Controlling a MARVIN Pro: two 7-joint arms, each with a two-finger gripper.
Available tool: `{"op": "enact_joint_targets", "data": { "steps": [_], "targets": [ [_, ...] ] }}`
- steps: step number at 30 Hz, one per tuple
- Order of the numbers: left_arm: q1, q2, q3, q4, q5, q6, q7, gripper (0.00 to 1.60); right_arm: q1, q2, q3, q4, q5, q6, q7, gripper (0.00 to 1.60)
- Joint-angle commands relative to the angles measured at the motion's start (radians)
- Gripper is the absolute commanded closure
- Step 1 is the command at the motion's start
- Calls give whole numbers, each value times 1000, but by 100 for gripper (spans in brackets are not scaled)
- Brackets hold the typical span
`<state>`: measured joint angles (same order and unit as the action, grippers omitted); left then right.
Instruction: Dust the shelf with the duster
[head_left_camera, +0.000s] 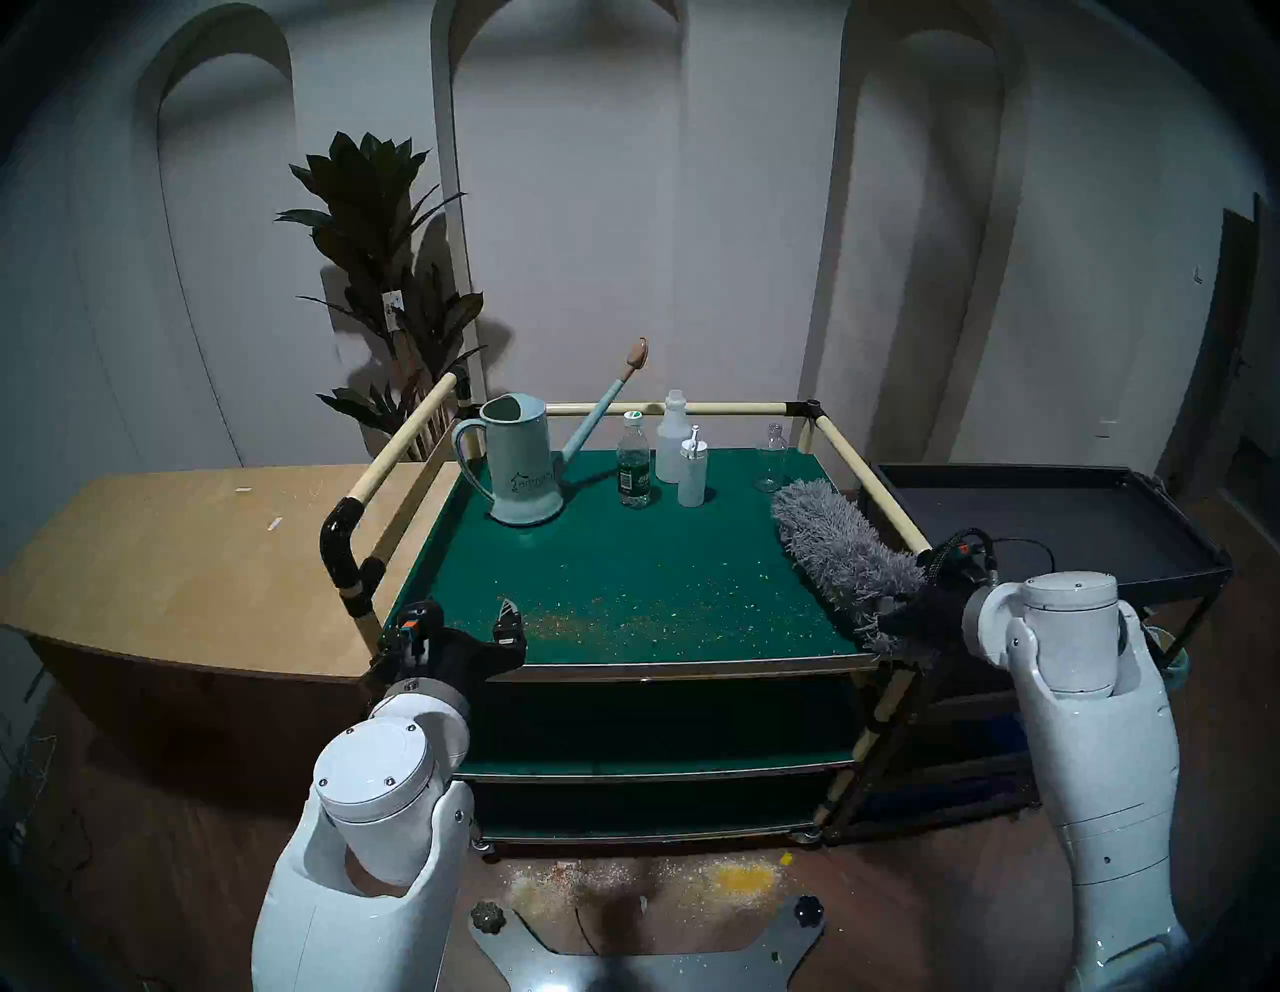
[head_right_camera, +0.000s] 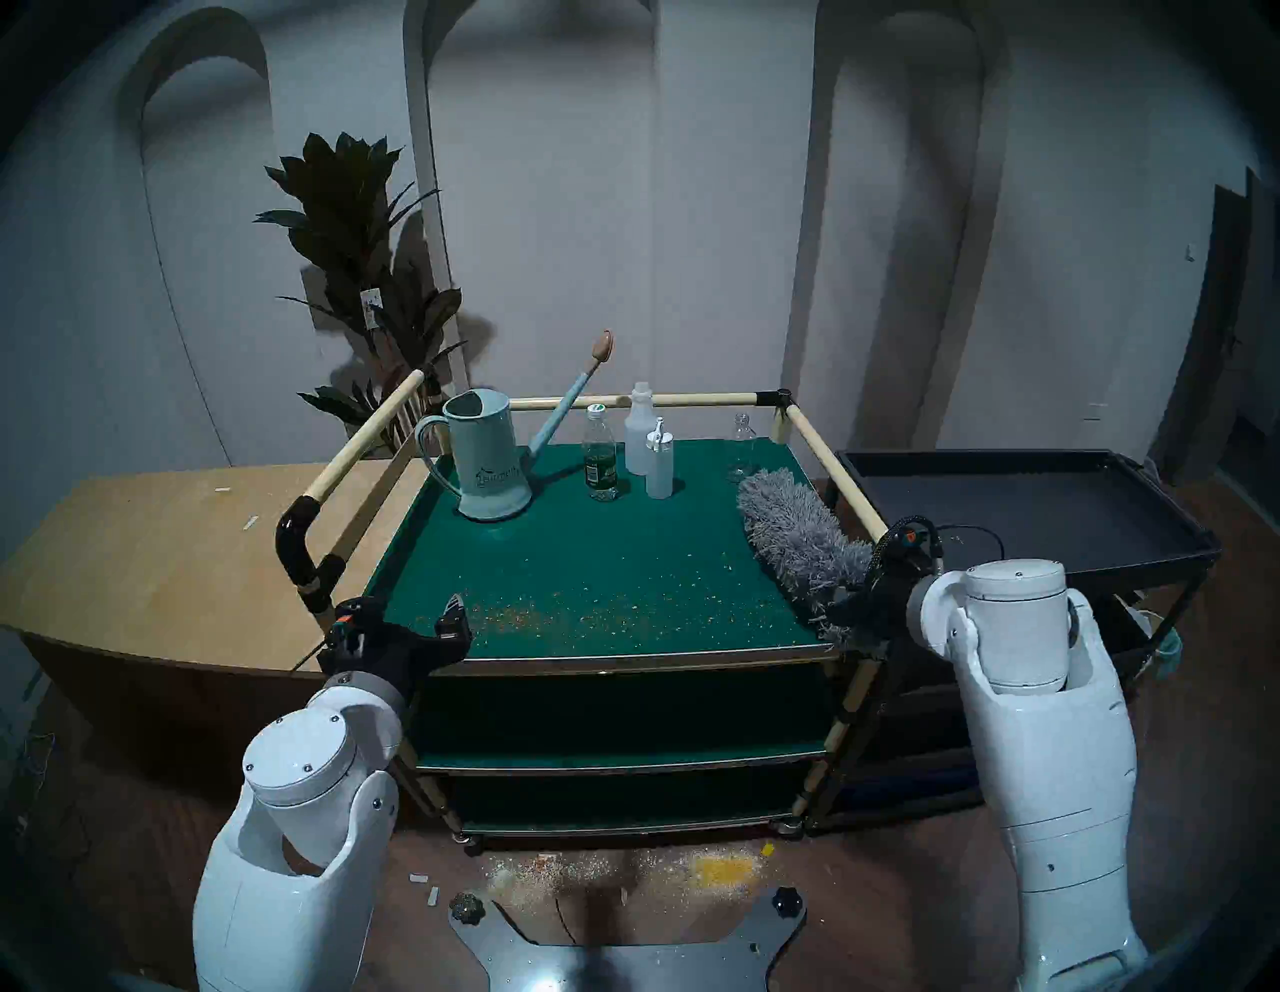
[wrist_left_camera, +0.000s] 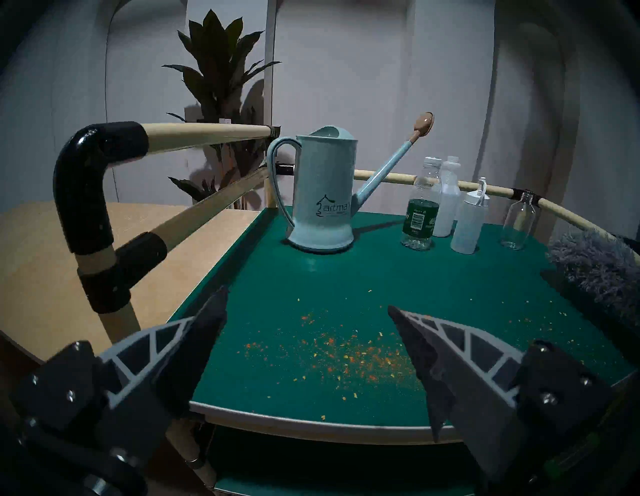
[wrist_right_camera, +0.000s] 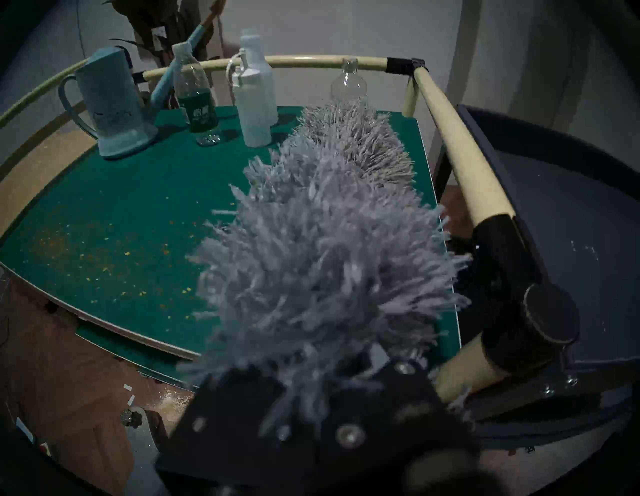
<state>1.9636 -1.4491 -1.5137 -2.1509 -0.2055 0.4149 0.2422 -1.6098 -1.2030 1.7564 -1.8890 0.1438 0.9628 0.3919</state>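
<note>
The right gripper (wrist_right_camera: 332, 398) is clamped on the grey duster (wrist_right_camera: 329, 242), which stretches away from it over the green shelf (wrist_right_camera: 121, 207). Beyond the duster's tip stands a clear bottle (wrist_right_camera: 348, 81); orange crumbs (wrist_right_camera: 104, 256) lie to the gripper's left.

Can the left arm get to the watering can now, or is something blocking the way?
Probably yes. The open left end effector hangs over the shelf front edge, and only bare board with scattered crumbs lies between it and the watering can.

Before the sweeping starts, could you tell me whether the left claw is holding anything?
No: the left claw stands open and empty above the crumbs on the shelf.
</note>
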Motion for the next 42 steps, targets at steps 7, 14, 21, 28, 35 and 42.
{"op": "enact_joint_targets", "data": {
  "steps": [7,14,21,28,35,42],
  "targets": [
    [7,19,-26,-29,-12,-16,-17,0,31,-78,-12,34,-28,-3,-117,160],
    [0,18,-26,-21,-16,-15,-16,0,60,-75,-43,112,-55,-3,-139,160],
    [-5,9,-25,-17,-11,-10,-3,0,91,-57,-72,197,-69,-11,-135,160],
    [0,0,-18,-21,-4,-7,16,0,110,-48,-94,229,-66,-15,-119,160],
    [18,-12,-17,-33,1,-16,44,0,134,-41,-137,275,-79,-14,-102,160],
    [44,-18,-31,-49,0,-22,63,0,152,-43,-173,293,-90,-10,-89,160]
  ]
}}
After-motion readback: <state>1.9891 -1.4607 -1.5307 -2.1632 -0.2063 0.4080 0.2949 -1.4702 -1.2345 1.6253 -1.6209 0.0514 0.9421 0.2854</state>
